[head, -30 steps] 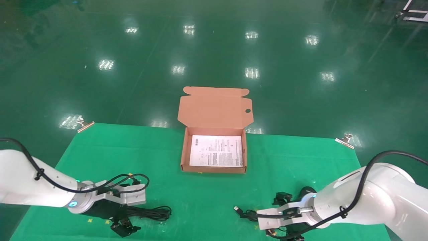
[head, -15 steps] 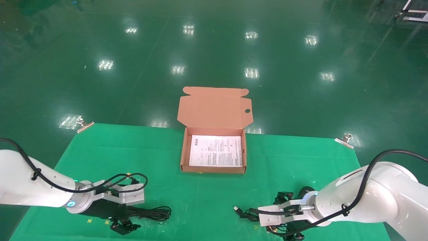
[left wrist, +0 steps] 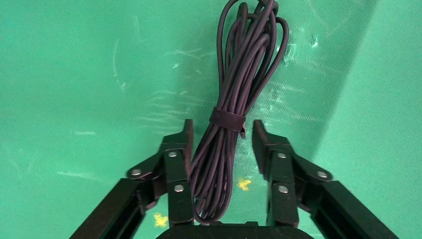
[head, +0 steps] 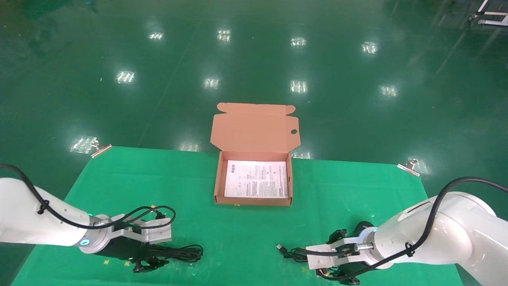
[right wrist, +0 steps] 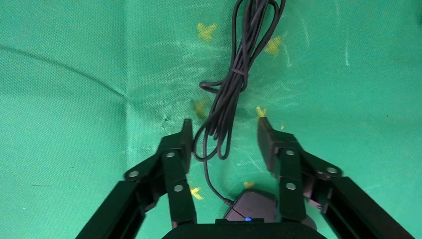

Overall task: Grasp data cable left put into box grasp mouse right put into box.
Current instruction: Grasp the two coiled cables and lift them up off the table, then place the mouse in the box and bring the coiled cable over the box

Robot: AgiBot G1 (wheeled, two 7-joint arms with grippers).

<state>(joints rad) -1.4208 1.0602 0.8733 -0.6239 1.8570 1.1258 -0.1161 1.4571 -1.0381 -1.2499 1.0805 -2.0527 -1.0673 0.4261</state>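
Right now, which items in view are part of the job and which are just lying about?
Job:
- data cable, bundled, between the open left tool
- mouse, with its cord between the open right tool
- box, lid open, leaflet inside

Lying about:
- green cloth
- clips at its far corners

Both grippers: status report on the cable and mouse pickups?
Left gripper open, straddling data cable. Right gripper open over mouse and its cord. Box open, nothing in the way.
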